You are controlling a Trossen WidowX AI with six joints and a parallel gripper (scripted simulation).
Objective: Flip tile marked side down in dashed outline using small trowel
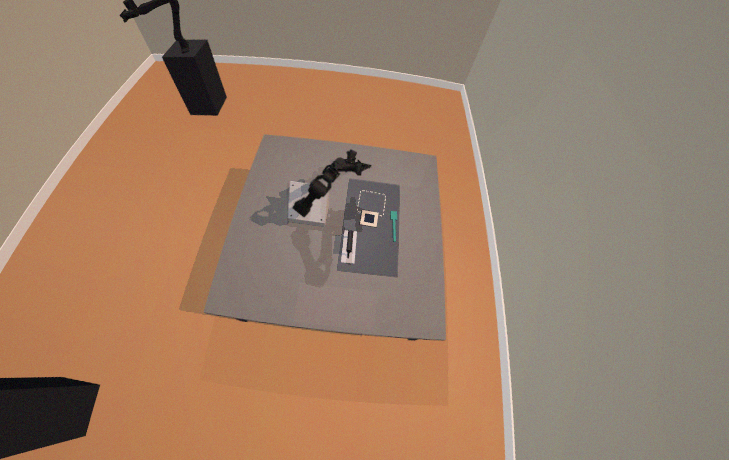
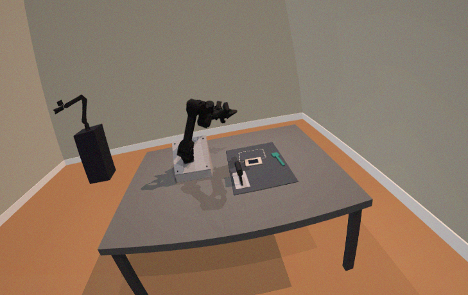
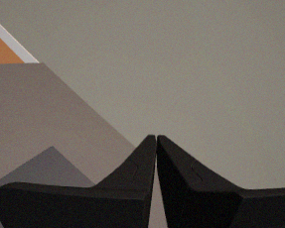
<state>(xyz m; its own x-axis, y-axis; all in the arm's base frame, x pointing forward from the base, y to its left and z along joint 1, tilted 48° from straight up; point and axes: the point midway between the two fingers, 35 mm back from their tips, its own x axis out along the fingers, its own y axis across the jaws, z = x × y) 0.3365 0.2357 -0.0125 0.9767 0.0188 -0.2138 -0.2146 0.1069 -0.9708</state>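
Observation:
The pale tile (image 1: 364, 218) (image 2: 247, 162) lies flat on the dark mat (image 1: 378, 260) (image 2: 276, 177) (image 3: 50, 171), with a dark square mark showing on top. It lies across the near side of the dashed outline (image 1: 372, 192) (image 2: 251, 150), mostly outside it. What looks like the small trowel (image 1: 349, 242) (image 2: 239, 167) lies on the mat's near left part, its black handle raised over a flat white plate, perhaps its blade. My gripper (image 1: 369, 166) (image 2: 236, 111) (image 3: 155, 142) is shut and empty, high above the table beyond the mat's far edge.
A teal tool (image 1: 394, 226) (image 2: 278, 158) with a small square head lies near the mat's right edge. The arm's white base plate (image 1: 297, 191) (image 2: 199, 165) stands left of the mat on the grey table (image 1: 276, 285) (image 2: 162, 216). A black pedestal (image 1: 196, 80) (image 2: 94, 154) with another arm stands beyond the table.

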